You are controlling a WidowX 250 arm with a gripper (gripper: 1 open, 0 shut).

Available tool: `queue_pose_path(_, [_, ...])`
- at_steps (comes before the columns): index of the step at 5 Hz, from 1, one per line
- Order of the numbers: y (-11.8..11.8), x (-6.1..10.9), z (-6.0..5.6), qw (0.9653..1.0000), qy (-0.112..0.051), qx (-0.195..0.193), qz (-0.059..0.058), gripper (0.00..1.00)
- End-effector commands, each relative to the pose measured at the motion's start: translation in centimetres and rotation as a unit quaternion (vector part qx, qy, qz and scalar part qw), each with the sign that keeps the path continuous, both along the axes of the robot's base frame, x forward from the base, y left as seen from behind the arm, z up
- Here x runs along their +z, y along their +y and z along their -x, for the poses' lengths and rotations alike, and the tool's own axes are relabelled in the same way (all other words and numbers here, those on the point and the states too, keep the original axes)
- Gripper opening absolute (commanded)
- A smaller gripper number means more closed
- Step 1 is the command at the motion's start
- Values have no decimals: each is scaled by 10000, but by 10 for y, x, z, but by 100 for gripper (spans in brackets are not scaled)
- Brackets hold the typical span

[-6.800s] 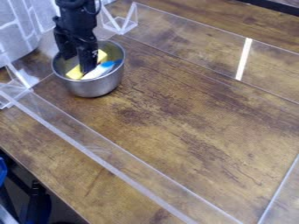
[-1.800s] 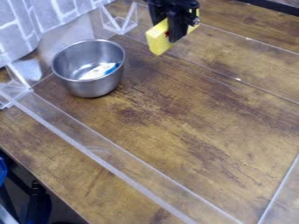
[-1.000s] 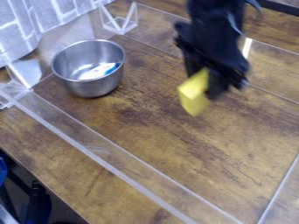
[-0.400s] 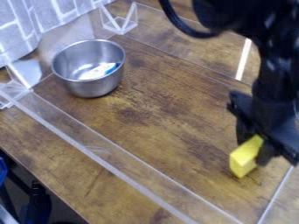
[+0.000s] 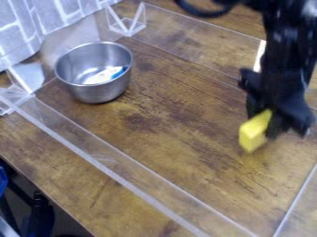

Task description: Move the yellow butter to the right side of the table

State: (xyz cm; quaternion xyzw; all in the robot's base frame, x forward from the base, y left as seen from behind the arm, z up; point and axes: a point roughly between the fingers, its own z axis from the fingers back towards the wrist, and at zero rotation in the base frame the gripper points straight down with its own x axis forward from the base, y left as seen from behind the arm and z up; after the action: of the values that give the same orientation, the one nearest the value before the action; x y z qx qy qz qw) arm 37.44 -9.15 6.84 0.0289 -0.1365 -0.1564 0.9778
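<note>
The yellow butter (image 5: 255,132), a small bright yellow block, hangs tilted just over the right part of the dark wood table (image 5: 148,120). My gripper (image 5: 270,114) comes down from the upper right and is shut on the butter's upper end. The black arm blurs and hides the table behind it. I cannot tell whether the butter's lower end touches the wood.
A steel bowl (image 5: 93,71) with a pale blue item (image 5: 109,72) inside stands at the back left. Clear acrylic walls (image 5: 111,159) edge the table at the front, left and right. A white cloth-like thing (image 5: 37,23) lies behind the bowl.
The arm carried the butter from the bowl at the left, over the table's middle, to the right side. In the last half second it shifted slightly farther back.
</note>
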Motion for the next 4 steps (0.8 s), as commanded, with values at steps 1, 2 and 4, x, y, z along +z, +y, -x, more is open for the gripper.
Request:
queue_pose_path(1, [-1,-3,-7,9995,-305,18,92,0])
queue_pose_path(2, [-8,-24,-4,9994,-313,-20,123,0])
queue_pose_path(4, [-16,-45,-4,9995,-202,-102,199,0])
